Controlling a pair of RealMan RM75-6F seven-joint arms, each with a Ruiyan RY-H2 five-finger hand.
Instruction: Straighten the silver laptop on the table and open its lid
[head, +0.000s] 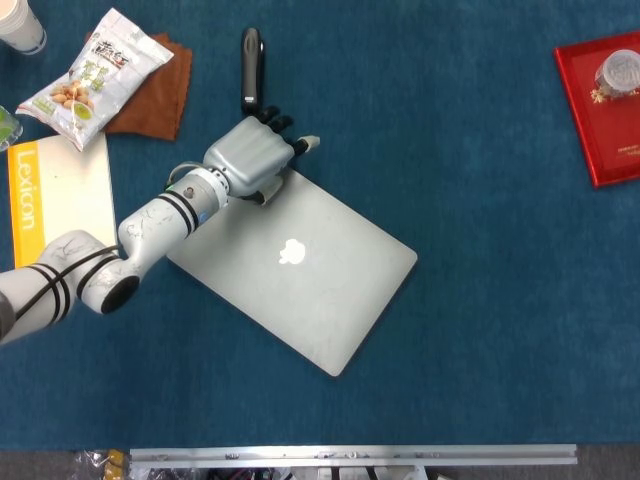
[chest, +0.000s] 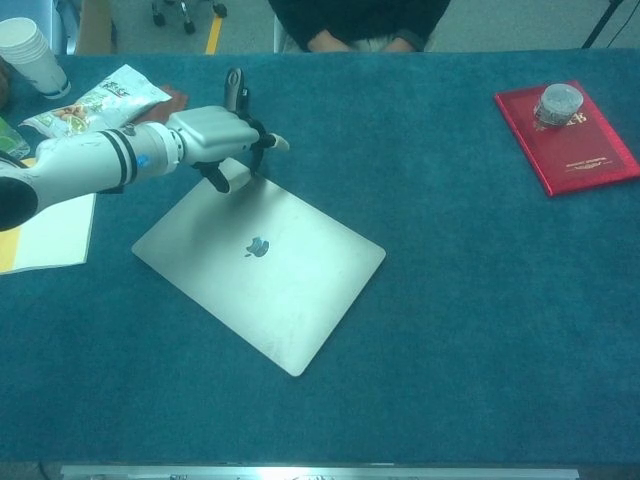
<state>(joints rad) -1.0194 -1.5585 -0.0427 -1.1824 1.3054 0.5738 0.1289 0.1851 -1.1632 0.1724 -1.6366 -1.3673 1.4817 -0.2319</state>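
The silver laptop (head: 300, 275) (chest: 265, 270) lies shut and askew on the blue table, its logo facing up. My left hand (head: 248, 157) (chest: 213, 138) is at the laptop's far left corner. Its fingers curl over the far edge and its thumb is down on the lid, so it grips that corner. The left forearm (head: 150, 222) crosses the table from the left. My right hand is in neither view.
A black stapler-like object (head: 251, 68) lies just beyond the hand. A snack bag (head: 95, 75) on a brown cloth, a yellow-edged book (head: 50, 195) and paper cups (chest: 30, 52) are at the left. A red folder (head: 603, 105) with a jar sits far right.
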